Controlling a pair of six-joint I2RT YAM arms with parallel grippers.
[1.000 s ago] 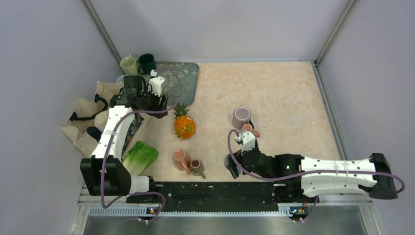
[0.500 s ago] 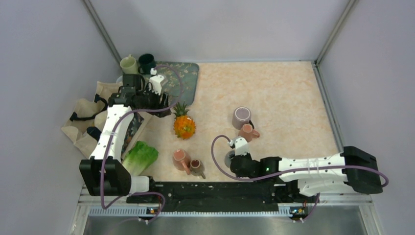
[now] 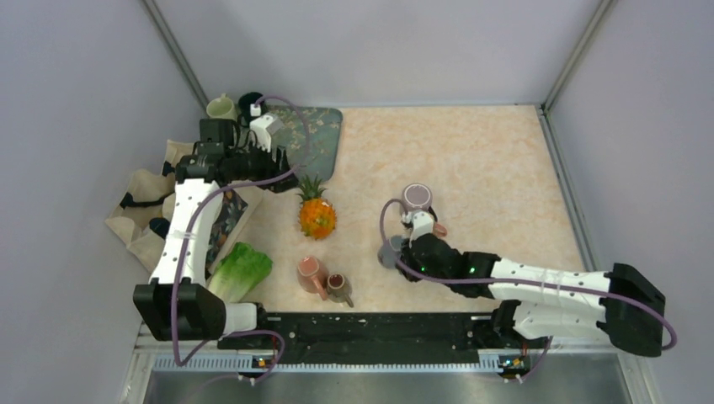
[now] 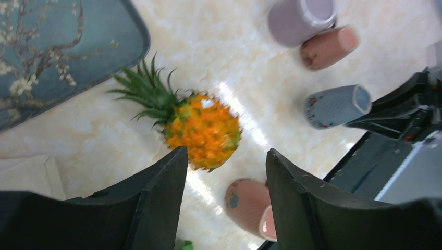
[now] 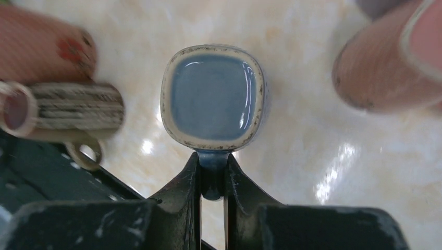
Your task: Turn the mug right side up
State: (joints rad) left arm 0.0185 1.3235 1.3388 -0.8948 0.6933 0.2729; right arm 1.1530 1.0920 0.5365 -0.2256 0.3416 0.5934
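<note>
The mug (image 3: 389, 251) is grey outside, and my right gripper (image 3: 404, 254) holds it upside down by the handle, near the table's front middle. In the right wrist view my right gripper (image 5: 212, 161) is shut on the blue handle. The mug (image 5: 212, 97) turns a glossy blue end with a cream rim toward the camera. From the left wrist the mug (image 4: 336, 105) shows upside down, its base up. My left gripper (image 4: 225, 156) is open and holds nothing, high above the pineapple (image 4: 203, 130). It sits at the back left (image 3: 280, 164).
A purple mug (image 3: 416, 199) and a pink mug (image 3: 438, 229) stand just beyond the right gripper. Another pink mug (image 3: 310, 273) and a striped brown mug (image 3: 338, 286) lie to its left. A lettuce (image 3: 242, 269), floral tray (image 3: 316, 135), cloth bag (image 3: 151, 206) and two green mugs (image 3: 221, 108) fill the left side.
The right gripper shut on the grey mug's handle and carried it away from the front edge toward the pink mug. The left arm drew back slightly toward the tray.
</note>
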